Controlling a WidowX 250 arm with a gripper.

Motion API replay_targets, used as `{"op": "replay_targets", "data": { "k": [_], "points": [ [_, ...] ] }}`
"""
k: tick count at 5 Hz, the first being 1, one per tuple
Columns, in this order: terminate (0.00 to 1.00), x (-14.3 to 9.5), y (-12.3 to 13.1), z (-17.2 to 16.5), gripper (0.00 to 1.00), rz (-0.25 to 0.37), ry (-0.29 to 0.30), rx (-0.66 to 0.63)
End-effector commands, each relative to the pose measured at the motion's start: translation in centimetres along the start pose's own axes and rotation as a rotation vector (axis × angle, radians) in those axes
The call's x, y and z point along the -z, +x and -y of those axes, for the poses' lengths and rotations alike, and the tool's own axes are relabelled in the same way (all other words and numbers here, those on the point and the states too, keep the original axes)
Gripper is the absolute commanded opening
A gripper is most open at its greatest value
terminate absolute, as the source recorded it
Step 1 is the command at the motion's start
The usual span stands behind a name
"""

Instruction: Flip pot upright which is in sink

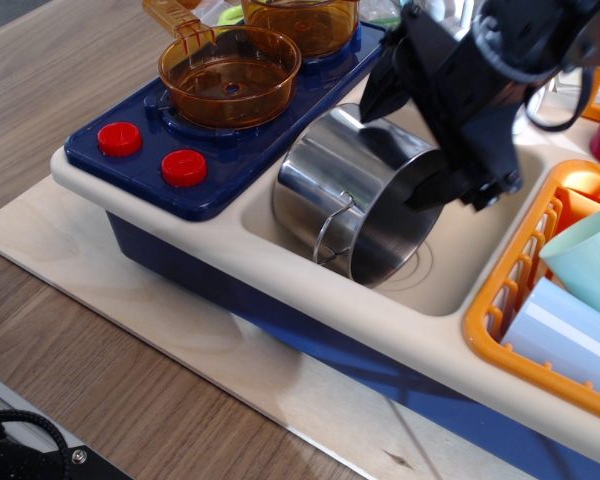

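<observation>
The shiny steel pot [330,190] lies on its side in the beige sink [480,240], its open mouth facing right and toward the front, a wire loop handle on its near side. My black gripper [400,150] is open and tilted, down over the pot's upper rim. One finger [380,90] sits outside the pot wall at the back. The other finger [435,190] reaches inside the pot's mouth. The jaws straddle the rim with a gap still showing.
Two orange translucent pans [230,70] stand on the navy stove top with red knobs [183,167] at the left. An orange dish rack [530,270] with pale cups [590,255] stands right of the sink. The toy kitchen rests on a plywood board [130,330].
</observation>
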State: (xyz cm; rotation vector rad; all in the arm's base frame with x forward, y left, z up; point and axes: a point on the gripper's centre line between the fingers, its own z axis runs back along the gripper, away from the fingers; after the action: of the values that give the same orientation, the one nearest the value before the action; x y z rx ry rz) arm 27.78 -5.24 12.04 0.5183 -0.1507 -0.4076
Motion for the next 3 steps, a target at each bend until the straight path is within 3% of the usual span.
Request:
{"op": "replay_targets", "data": {
  "k": [1,2,3],
  "points": [
    [0.00,0.2,-0.2,-2.0,1.00,0.097,0.031,-0.006],
    [0.00,0.6,-0.3,-2.8,0.00,0.102,0.013,0.008],
    [0.00,1.2,-0.4,-3.7,0.00,0.108,-0.042,0.012]
  ]
}}
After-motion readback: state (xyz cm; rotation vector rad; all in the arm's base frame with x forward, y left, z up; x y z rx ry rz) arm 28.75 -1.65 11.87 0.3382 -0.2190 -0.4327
